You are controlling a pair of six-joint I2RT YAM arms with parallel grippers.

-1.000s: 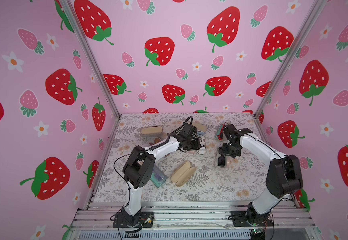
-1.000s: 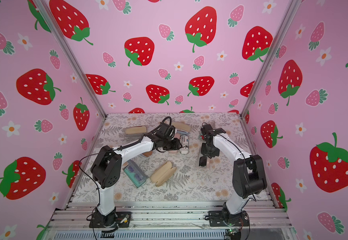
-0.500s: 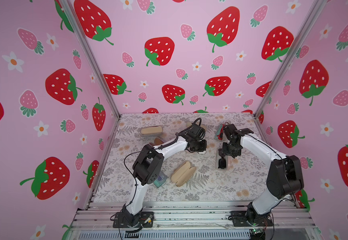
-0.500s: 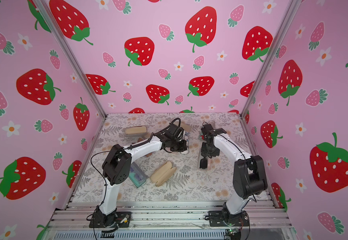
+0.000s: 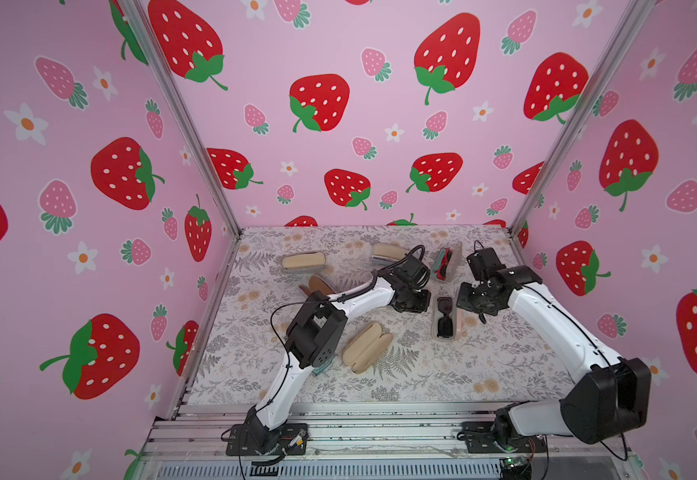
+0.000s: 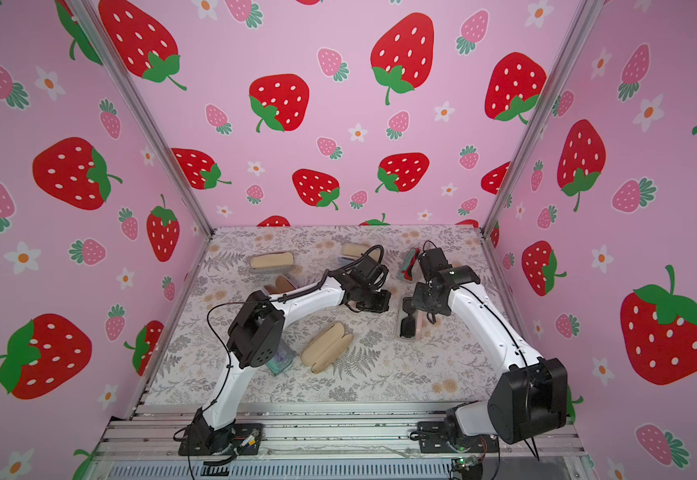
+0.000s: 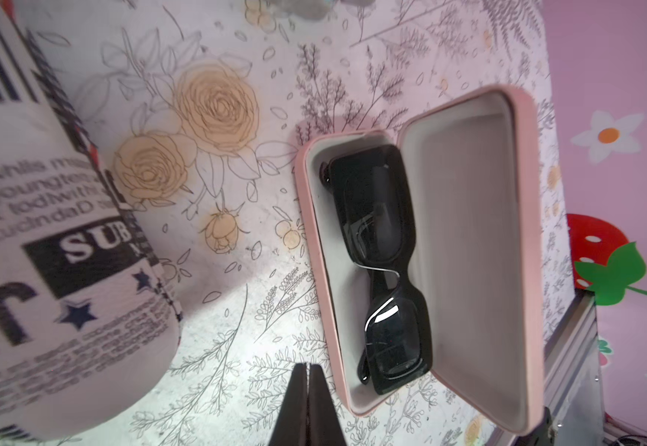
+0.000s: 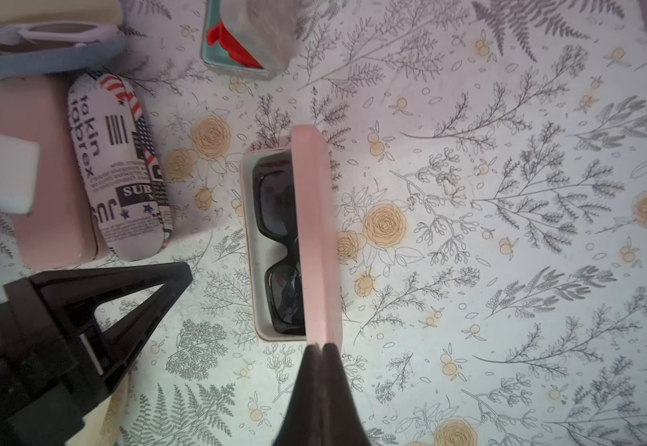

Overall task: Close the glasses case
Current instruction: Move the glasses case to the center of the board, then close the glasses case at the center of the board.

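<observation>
My left arm has advanced to the glasses case [image 7: 468,239], and both my grippers have shut. Left gripper [image 7: 308,367]: closed, empty, just beside it. Right gripper [image 8: 321,347]: closed, at the end of the raised lid [image 8: 314,231]. Case stands open between them.

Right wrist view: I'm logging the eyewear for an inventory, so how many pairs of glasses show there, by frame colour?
Black glasses: 1
Red glasses: 1
White glasses: 1
Total: 3
</observation>
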